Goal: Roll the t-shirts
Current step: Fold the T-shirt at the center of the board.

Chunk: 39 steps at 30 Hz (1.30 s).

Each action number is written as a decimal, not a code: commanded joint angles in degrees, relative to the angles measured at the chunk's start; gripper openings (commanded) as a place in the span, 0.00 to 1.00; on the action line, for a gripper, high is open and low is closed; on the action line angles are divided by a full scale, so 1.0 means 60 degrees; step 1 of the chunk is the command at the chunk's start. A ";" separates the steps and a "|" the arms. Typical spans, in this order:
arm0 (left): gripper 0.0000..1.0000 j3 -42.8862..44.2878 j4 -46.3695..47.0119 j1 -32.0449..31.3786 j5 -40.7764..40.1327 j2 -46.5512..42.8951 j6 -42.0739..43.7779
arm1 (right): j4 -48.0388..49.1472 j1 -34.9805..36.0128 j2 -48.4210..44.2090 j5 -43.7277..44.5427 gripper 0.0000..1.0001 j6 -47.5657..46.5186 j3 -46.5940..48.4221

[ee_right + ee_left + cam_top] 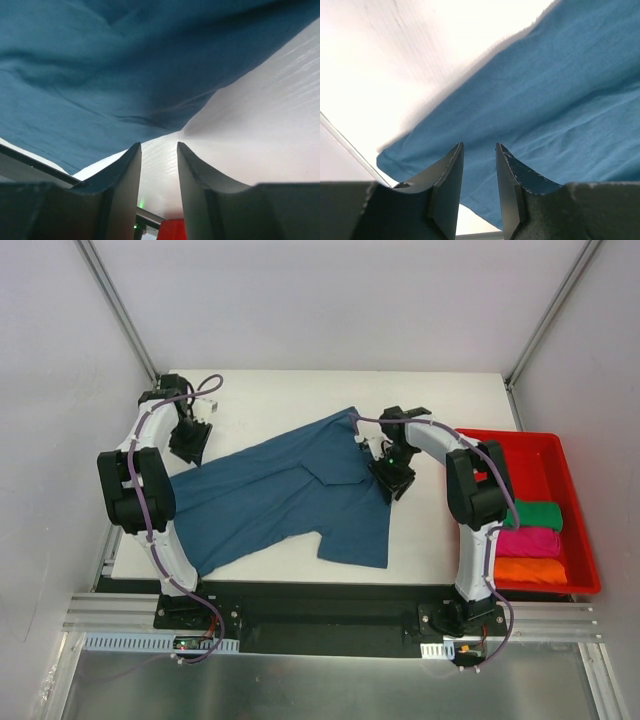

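Observation:
A dark teal-blue t-shirt (290, 495) lies spread and partly folded across the white table (440, 400). My left gripper (188, 448) is open and empty, low over the shirt's left edge. In the left wrist view the shirt (555, 85) fills the space past the open gripper (477, 145). My right gripper (392, 482) is open and empty at the shirt's right edge. In the right wrist view the gripper (157, 144) is over bare table, with the shirt (100, 65) just beyond. Rolled green (538, 514), magenta-pink (530, 540) and orange (528, 570) shirts lie in the bin.
A red plastic bin (545, 445) stands at the table's right side, with the rolled shirts in its near half. Grey walls and metal posts enclose the table on the far side and both sides. Bare table (395, 60) shows beyond the shirt's left edge.

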 commanded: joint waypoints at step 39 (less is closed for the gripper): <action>0.34 0.2208 -0.0186 0.0041 -0.0411 0.0457 0.0005 | -0.0853 0.1490 -0.1462 -0.1152 0.07 -0.6305 -0.0530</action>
